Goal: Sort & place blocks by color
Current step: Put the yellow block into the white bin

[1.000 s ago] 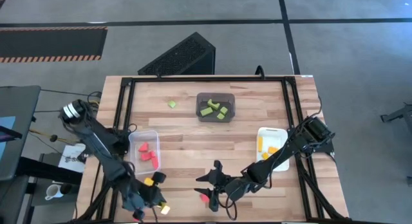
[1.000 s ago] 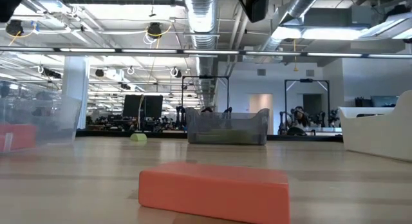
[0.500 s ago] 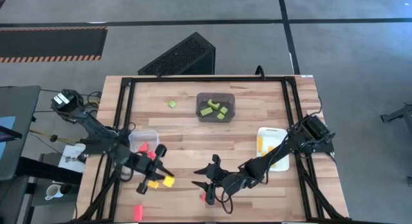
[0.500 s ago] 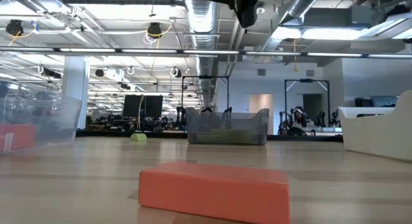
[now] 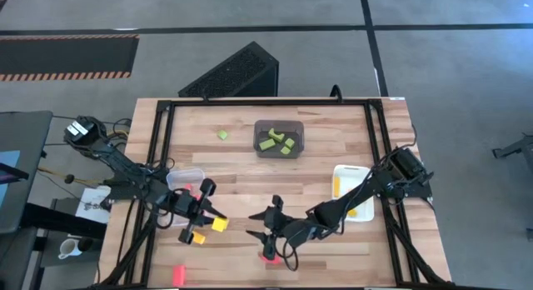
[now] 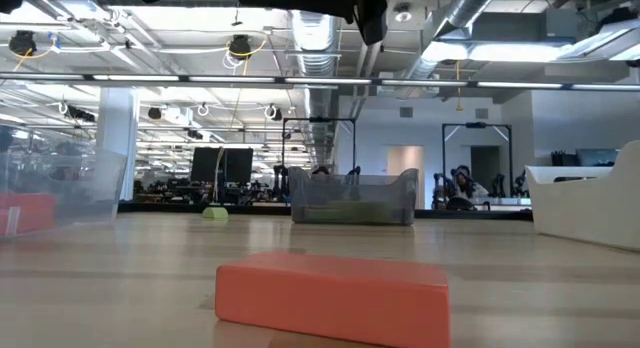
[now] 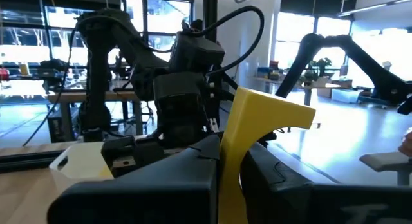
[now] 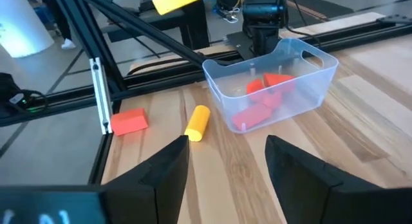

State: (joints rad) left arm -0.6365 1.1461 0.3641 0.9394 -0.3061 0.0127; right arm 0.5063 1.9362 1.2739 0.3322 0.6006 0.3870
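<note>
My left gripper (image 5: 210, 222) (image 7: 232, 161) is shut on a yellow block (image 5: 219, 225) (image 7: 261, 118), right of the clear bin (image 5: 189, 175) that holds red blocks (image 8: 267, 89). A yellow cylinder (image 5: 197, 237) (image 8: 197, 121) lies on the table below the left gripper. My right gripper (image 5: 265, 222) (image 8: 225, 166) hangs open at the table's middle, touching nothing. A red block (image 5: 268, 257) (image 6: 333, 294) lies flat just on its near side. Another red block (image 5: 178, 273) (image 8: 129, 121) sits at the near left edge. My left gripper pinches the yellow block between its two fingers (image 7: 193, 169), near the block's lower end (image 7: 232, 179). The fingers come about level from the table's left. The block stands up past the fingertips and is lifted clear of the table.
A dark grey bin (image 5: 279, 138) (image 6: 352, 198) with green blocks stands at the far middle, and a single green block (image 5: 222, 135) (image 6: 214, 214) lies left of it. A white bin (image 5: 351, 190) with yellow blocks is at the right. Black frame rails border the table.
My left gripper has risen from the near left edge and moved toward the far edge and the right, carrying the yellow block up clear of the table. That uncovered the red block at the near left edge. My right gripper has drifted slightly toward the far edge, staying open.
</note>
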